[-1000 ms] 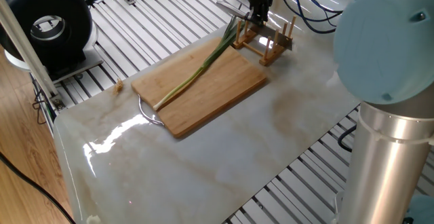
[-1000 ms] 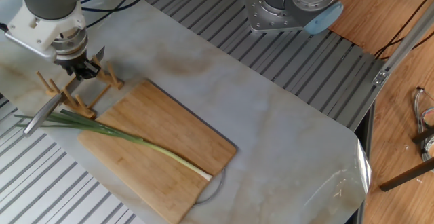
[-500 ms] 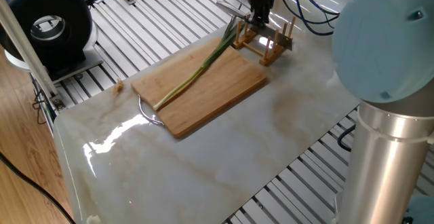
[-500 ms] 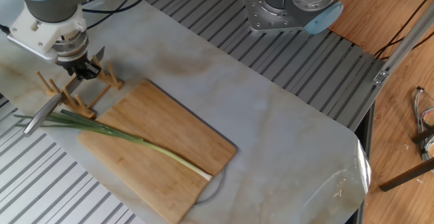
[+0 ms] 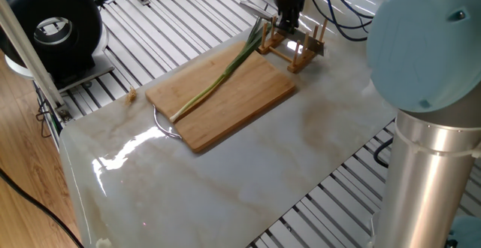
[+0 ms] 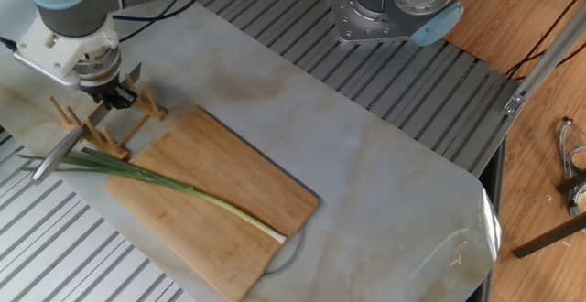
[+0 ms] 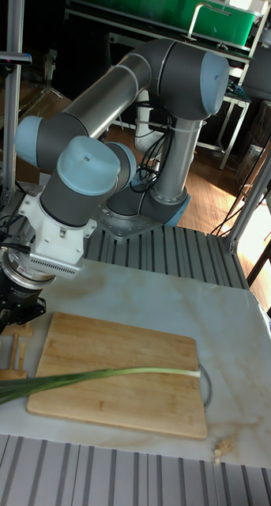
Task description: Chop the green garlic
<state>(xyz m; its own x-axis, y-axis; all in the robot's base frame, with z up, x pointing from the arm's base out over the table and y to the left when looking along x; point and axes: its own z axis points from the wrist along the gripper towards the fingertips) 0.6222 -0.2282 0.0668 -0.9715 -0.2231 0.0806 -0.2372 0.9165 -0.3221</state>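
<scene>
gripper [image 6: 112, 96] jaws hidden among pegs

My marble surface [image 5: 248, 173] gleams under glare; wooden floor [image 5: 22, 165] beside it, green crate [image 7: 194, 16] behind.

Grey arm [image 7: 119, 87], pale-blue joint caps

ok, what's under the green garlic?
The wooden cutting board lies under the green garlic for most of its length; the leafy end overhangs onto the table beside the peg rack. Nothing else visible beneath.
</scene>
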